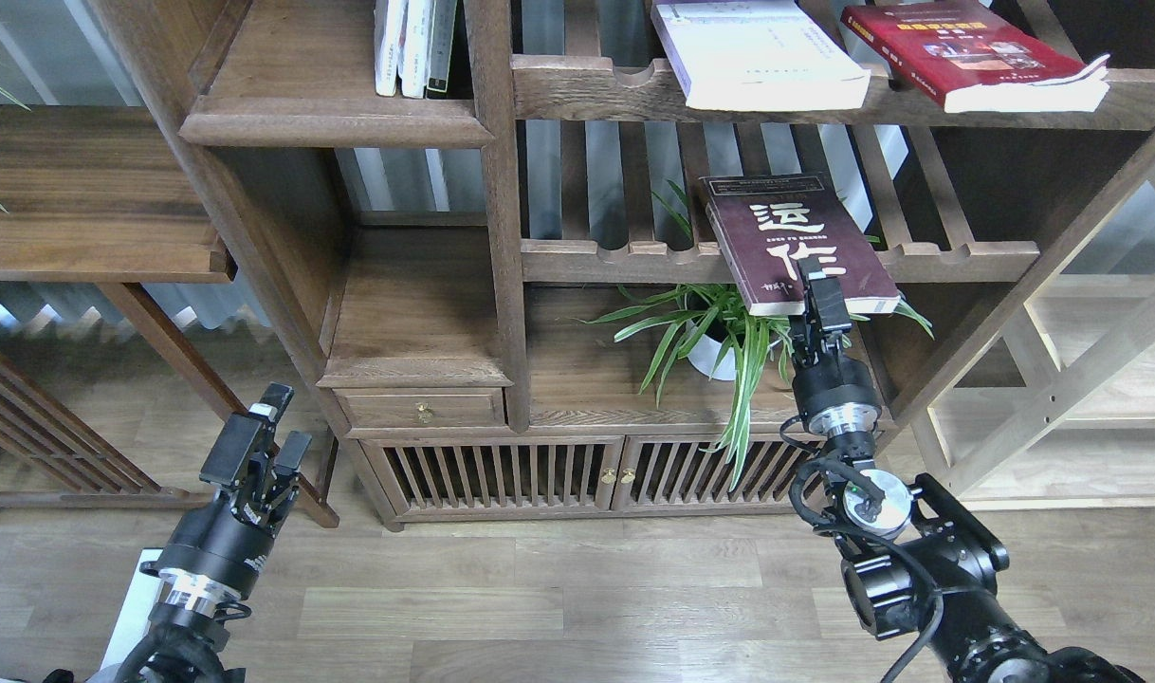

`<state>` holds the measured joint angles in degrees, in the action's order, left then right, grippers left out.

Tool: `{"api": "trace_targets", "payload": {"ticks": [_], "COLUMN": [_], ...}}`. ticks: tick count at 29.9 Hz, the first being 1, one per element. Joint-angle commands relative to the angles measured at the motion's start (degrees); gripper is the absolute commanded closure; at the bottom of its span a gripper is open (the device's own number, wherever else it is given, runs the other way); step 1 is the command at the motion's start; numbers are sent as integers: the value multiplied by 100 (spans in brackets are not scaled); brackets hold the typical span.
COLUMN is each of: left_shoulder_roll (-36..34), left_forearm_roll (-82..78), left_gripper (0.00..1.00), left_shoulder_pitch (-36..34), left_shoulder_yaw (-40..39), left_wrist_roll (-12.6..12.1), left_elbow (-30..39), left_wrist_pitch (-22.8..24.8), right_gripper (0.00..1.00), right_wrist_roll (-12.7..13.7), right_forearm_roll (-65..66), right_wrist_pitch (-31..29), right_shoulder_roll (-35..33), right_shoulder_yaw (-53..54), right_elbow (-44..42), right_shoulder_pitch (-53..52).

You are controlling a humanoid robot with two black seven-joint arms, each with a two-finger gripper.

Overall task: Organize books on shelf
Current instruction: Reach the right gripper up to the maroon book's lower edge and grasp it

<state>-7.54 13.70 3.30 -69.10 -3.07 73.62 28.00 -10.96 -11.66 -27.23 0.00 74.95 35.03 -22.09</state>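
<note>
Across the tall dark-brown wooden bookcase [502, 237] you see slatted racks and solid boards above a pale plank floor [559, 598]. On the middle slatted rack [634, 258] lies the maroon paperback with big white Chinese characters [797, 242], its near edge overhanging a green spider plant in a white pot [720, 341]. Your right gripper [817, 289] sits at that overhanging edge — whether it grips, you cannot tell. Your left gripper [260, 446] hangs low over the floor, fingers parted, holding nothing. Up top rest the thick white-covered book [758, 52] and the red book with a yellow title band [966, 52]. The solid moulded shelf [336, 119] holds upright volumes.
</note>
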Motion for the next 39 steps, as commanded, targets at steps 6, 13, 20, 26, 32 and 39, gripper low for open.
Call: {"api": "trace_targets", "payload": {"ticks": [6,13,20,26,32,39], "left_shoulder_roll": [-81,-90,-90,-90,-90,-90], "left_forearm_roll": [1,10,10,1,1,1], "left_gripper": [1,1,1,1,1,1], "left_shoulder_pitch": [74,118,118,127,154,154], "left_shoulder_yaw": [-7,-16,-16,-16,-7,2], "left_wrist_roll": [0,0,0,0,0,0], "left_elbow": [-5,-5,-14,-31,-49,-49], "left_wrist_pitch": [0,0,0,0,0,0], "right_gripper": [0,1,11,25,37,59], "right_wrist_roll": [-108,-143,-257,-310,-336,-328], "right_forearm_roll": [-11,-11,-11,-11,-3,50], "right_wrist_pitch": [419,798,886,947,1017,1044], "right_shoulder_roll": [0,0,0,0,0,0], "right_shoulder_yaw": [-7,2,133,151,90,19], "right_elbow": [-251,-260,-242,-242,-233,-198], "right_shoulder_pitch": [-278,-340,-340,-340,-357,-384]}}
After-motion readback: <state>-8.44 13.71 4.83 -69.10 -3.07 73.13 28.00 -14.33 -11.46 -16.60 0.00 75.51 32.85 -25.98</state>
